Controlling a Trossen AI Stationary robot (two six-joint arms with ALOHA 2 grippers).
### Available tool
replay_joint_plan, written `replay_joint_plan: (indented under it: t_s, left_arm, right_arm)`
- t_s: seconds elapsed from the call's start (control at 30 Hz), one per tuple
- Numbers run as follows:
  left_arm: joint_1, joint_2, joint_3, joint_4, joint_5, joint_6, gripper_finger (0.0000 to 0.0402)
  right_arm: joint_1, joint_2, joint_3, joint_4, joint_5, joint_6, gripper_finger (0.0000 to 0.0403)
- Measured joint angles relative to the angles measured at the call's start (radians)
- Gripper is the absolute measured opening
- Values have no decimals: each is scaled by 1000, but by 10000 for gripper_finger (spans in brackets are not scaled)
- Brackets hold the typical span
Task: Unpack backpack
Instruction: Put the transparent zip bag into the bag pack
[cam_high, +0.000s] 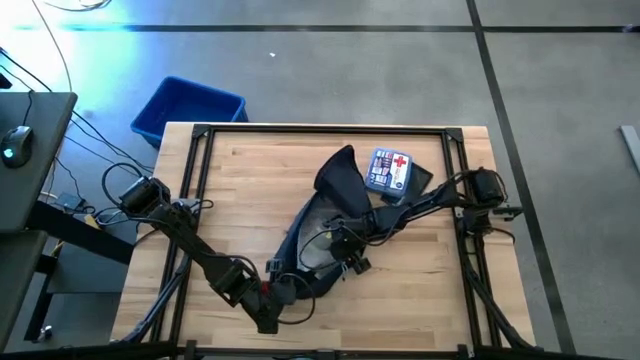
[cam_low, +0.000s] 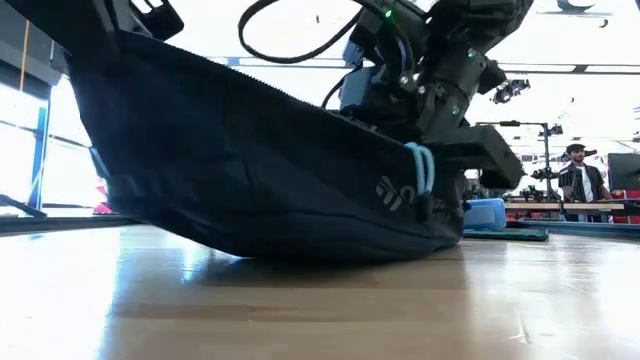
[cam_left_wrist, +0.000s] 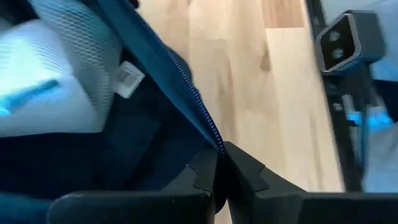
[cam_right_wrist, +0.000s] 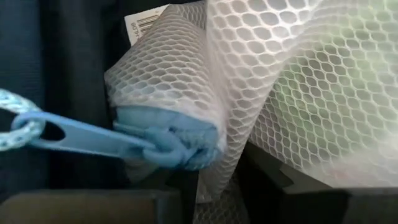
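One backpack (cam_high: 335, 215), long axis diagonal

bare tabletop (cam_high: 250, 180) lies open left of the backpack (cam_high: 335, 180); first-aid kit (cam_high: 390, 172) crowds its right.

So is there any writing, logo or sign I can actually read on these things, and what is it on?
Red cross sign: on the small blue first-aid kit; its printed text is too small to read.
Pale logo mark, letters beside it partly hidden: on the side of the backpack.
White tag with a barcode: inside the backpack; its characters are too blurred to read.
White tag by the zip: blurred, unreadable.
No words can be read anywhere.
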Motion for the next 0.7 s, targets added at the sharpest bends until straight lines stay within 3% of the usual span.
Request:
replay_joint_plan:
  t_s: [0.33, 0.6, 0.7]
  left_arm:
    - [-1, -1, 1, -27, -21, 60, 0]
    - [-1, -2, 1, -28, -49, 101, 0]
    - [0, -2, 1, -28, -63, 139, 0]
  right_arm:
    - [38, -181, 0, -11, 18, 20, 87]
    - [27, -131, 1, 492, -34, 146, 87]
    - [25, -60, 2, 655, -121, 186, 87]
